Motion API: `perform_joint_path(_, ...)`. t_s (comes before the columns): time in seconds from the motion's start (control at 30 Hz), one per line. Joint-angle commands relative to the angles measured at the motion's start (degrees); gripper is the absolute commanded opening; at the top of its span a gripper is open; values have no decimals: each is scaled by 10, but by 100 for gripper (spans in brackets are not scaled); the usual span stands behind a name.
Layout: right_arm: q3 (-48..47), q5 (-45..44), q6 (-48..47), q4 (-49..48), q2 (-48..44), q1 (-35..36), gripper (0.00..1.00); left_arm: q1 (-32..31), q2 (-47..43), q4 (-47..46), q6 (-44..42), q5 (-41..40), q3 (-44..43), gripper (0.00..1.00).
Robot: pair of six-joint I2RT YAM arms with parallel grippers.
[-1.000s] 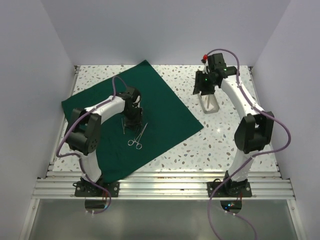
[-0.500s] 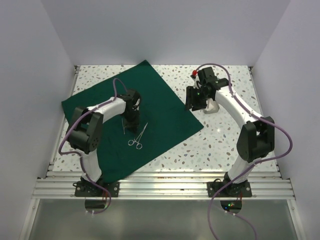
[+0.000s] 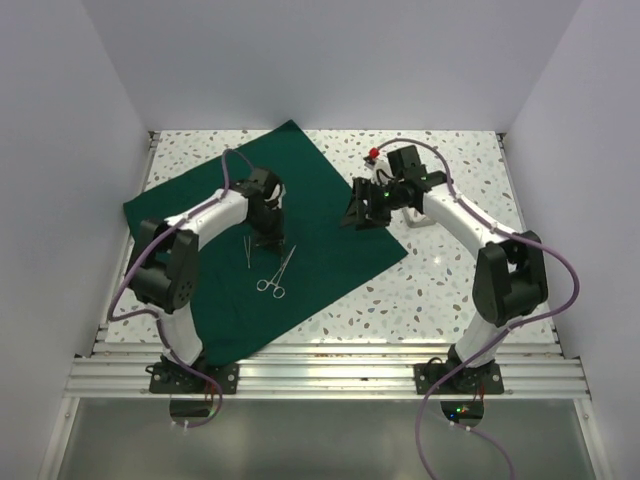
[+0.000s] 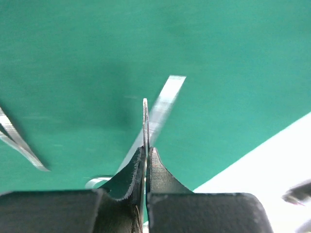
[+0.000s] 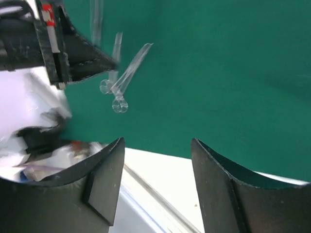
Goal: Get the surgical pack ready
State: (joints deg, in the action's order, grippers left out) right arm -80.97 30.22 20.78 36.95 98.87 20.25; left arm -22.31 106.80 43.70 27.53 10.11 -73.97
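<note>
The table is that white speckled stuff, boxed in by plain pale walls, with an aluminium rail along the near edge. The green cloth lies flat on the left half, turned cornerwise. Over it the left gripper is clamped on a thin steel instrument, with forceps lying just beside. The right gripper is spread with nothing in it, over the cloth's right edge.

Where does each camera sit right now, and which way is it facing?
Top external: above and behind the bases, looking down on the green cloth; both arms show.
Left wrist: looks down past the left gripper, shut on a thin steel instrument, onto cloth.
Right wrist: at the cloth's edge, facing the left arm; open right gripper shows.
Shared: top and right wrist show the forceps.
</note>
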Motion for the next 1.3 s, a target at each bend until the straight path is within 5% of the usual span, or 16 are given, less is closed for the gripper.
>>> perform_joint_path(0.0,54,145,87,-168,-1,16,61,-3,-72,-46,43,115,-34,0)
perform_joint_path(0.13,136,239,203,-362,5,39,65,-3,-103,-156,110,241,-6,0)
perform_joint_path(0.4,144,247,266,-460,29,75,68,-4,-128,-293,221,330,37,0)
perform_joint_path(0.57,151,243,292,-486,46,75,55,-3,-130,-326,246,350,45,0)
perform_joint_path(0.63,156,241,302,-496,48,75,38,-2,-130,-323,246,346,45,0)
perform_joint_path(0.77,166,236,306,-498,46,76,36,1,-129,-324,250,344,51,0)
perform_joint_path(0.9,167,220,293,-472,44,76,2,9,-128,-319,249,343,51,0)
perform_joint_path(0.93,165,215,290,-463,45,75,0,15,-128,-318,249,342,50,0)
perform_joint_path(0.97,158,209,275,-430,46,75,0,17,-128,-314,242,341,49,3)
perform_joint_path(1.0,155,199,267,-414,46,74,0,27,-128,-300,238,333,46,22)
perform_joint_path(1.07,137,167,231,-346,48,72,0,38,-130,-279,217,318,43,40)
perform_joint_path(1.1,128,149,211,-313,48,65,0,52,-131,-248,205,298,39,58)
perform_joint_path(1.27,-1,-57,48,-38,75,7,0,96,-115,-80,71,173,-27,71)
